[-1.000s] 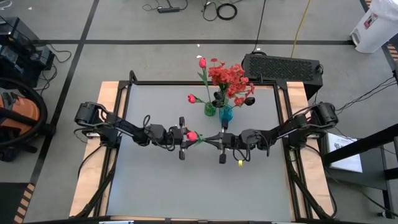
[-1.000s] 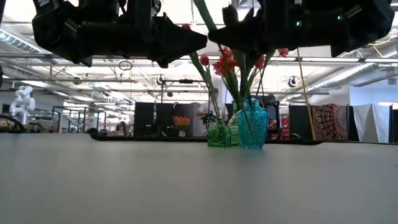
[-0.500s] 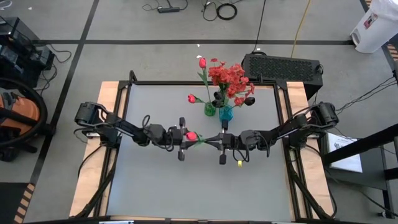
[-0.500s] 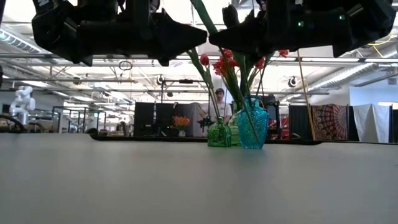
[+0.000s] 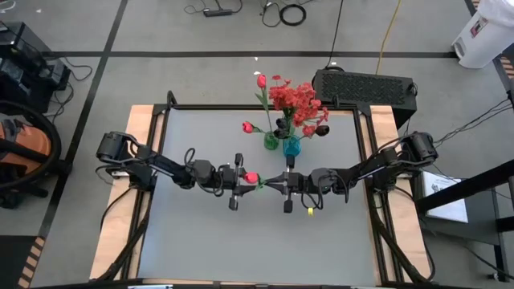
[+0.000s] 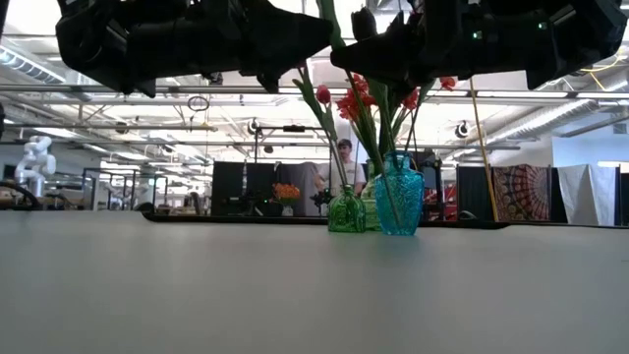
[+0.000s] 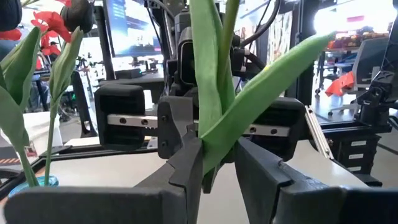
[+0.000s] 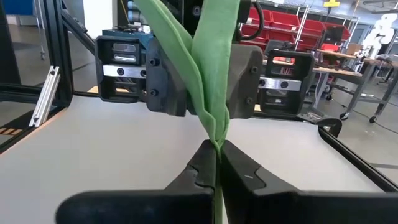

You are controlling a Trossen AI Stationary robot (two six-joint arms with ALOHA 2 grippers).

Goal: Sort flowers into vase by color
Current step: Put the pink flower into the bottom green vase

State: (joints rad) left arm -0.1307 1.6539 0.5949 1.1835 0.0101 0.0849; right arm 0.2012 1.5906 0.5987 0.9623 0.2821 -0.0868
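I'm seeing both hands meeting mid-bench over one tulip [image 5: 250,177] — my right hand [image 5: 270,182] is pinching its stem tight. My left hand [image 5: 241,179] is sitting half-spread around the leaves, in front of the vases [image 5: 282,144].

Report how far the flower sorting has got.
Done: red blossoms and tulips stand in the green vase and blue vase. In hand: the right gripper is shut on a red tulip's stem; the left gripper is at its bloom. Left: placing it in a vase.

Glossy glass vases [image 6: 398,202], matt grey tabletop [image 5: 257,233], wooden edges [image 5: 116,217]
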